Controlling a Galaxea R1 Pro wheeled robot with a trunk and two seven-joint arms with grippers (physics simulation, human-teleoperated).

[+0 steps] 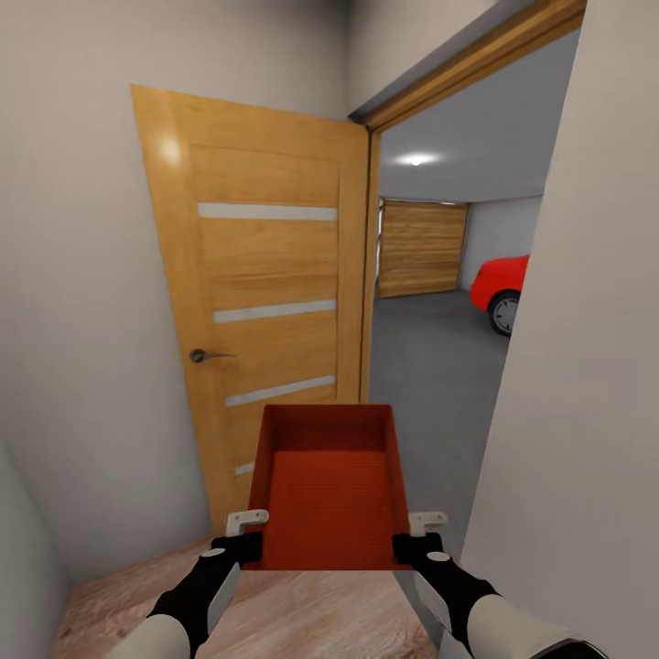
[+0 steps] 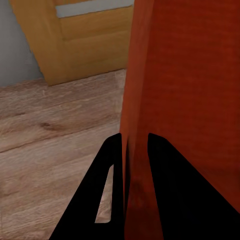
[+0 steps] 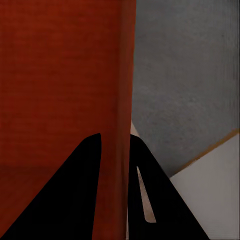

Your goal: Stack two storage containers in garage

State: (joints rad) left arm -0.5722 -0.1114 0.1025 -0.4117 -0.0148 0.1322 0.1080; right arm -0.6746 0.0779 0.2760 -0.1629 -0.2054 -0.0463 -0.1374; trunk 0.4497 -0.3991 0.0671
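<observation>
I hold one red-orange storage container (image 1: pixel 329 490) out in front of me, level above the wood-plank floor. My left gripper (image 1: pixel 249 538) is shut on its left wall, and my right gripper (image 1: pixel 412 538) is shut on its right wall. In the left wrist view the black fingers (image 2: pixel 112 175) clamp the thin red wall (image 2: pixel 165 75). The right wrist view has the same grip, fingers (image 3: pixel 85 170) on either side of the wall (image 3: pixel 117 75). Through the doorway ahead lies the garage with its dark grey floor (image 1: pixel 430 357). The second container is out of view.
An open wooden door (image 1: pixel 265 302) with a handle (image 1: pixel 199 355) stands close at the left. A white wall (image 1: pixel 586 366) narrows the passage at the right. In the garage a red car (image 1: pixel 502 284) sits at the right and a wooden garage door (image 1: pixel 421 247) at the back.
</observation>
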